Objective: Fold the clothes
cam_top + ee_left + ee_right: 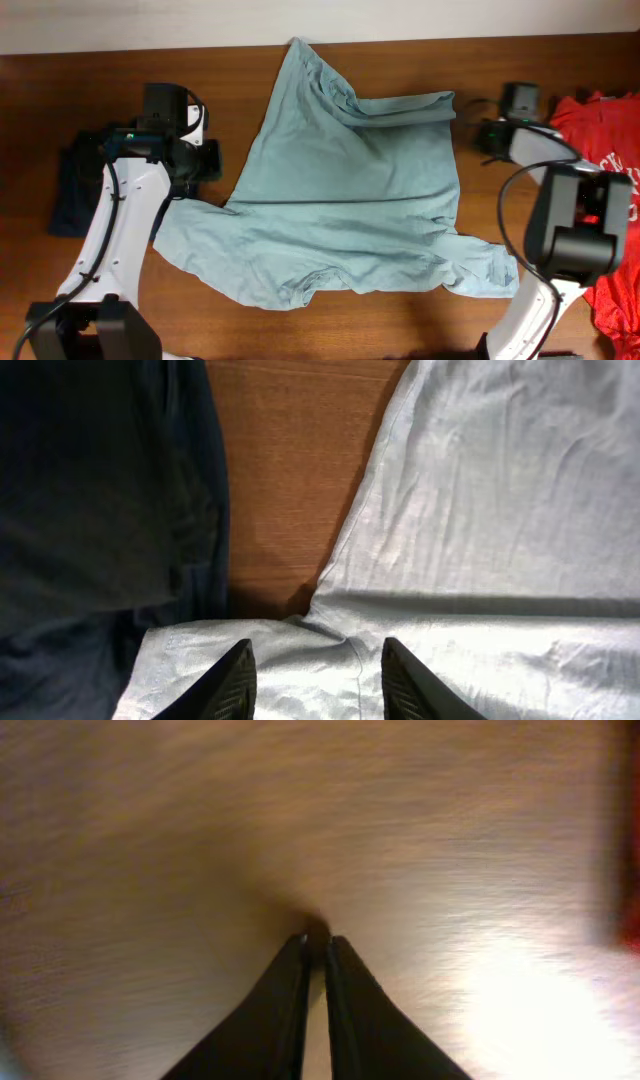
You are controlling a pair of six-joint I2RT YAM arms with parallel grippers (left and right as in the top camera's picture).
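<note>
Overhead view shows the pale grey-blue T-shirt (350,190) sprawled across the middle of the wooden table (400,60), rumpled along its upper right edge. It looks light and limp, sure to sag and drag, so I'd pinch it at a hem corner or a sleeve edge. The left gripper (320,685) hangs with jaws apart over the sleeve on its side. The right gripper (318,960) is pinched nearly closed over bare wood, holding nothing.

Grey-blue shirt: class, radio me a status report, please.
Left fingers open over shirt sleeve. Right fingers shut, above bare table. Shirt spread out, unfolded, top corner rumpled. Nothing lying on it.
</note>
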